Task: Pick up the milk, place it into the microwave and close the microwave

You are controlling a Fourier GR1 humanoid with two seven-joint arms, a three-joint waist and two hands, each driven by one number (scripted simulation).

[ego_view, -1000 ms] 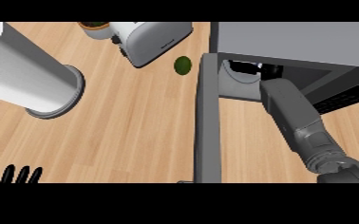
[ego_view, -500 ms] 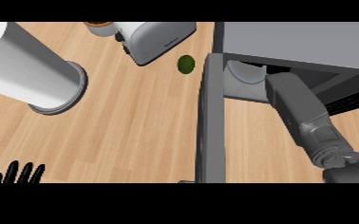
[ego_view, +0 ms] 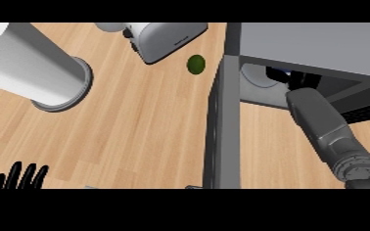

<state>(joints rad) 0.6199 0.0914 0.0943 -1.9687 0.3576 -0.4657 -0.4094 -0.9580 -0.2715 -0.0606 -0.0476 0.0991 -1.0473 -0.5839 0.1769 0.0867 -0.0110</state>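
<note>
Head view:

- One wooden counter (ego_view: 145, 127) is seen from steeply above.
- One microwave (ego_view: 311, 44) is seen at upper right, grey on top, its cavity open toward the lower edge.
- One microwave door (ego_view: 222, 127) is swung out, seen edge-on as a long grey bar running from the microwave's left corner down to the lower edge.
- One right forearm (ego_view: 321, 122) is seen entering from lower right and reaching up into the cavity.
- One right hand (ego_view: 300, 80) is seen only in part, dark, under the microwave's top edge; whether its fingers are curled or straight cannot be told.
- One milk (ego_view: 283, 73) is guessed from a small blue and dark patch beside that hand, inside the cavity near a pale round plate (ego_view: 254, 76); whether it is held cannot be told.
- One left hand (ego_view: 23, 175) is noted at the lower left corner, fingers straight and pointing up, spread, touching nothing.
- One white cylinder on a grey round base (ego_view: 43, 68) is noted at left.
- One white toaster (ego_view: 162, 39) is seen at top centre, tilted in view.
- One small dark green round fruit (ego_view: 195, 64) lies on the counter between toaster and door, touching neither.
</note>
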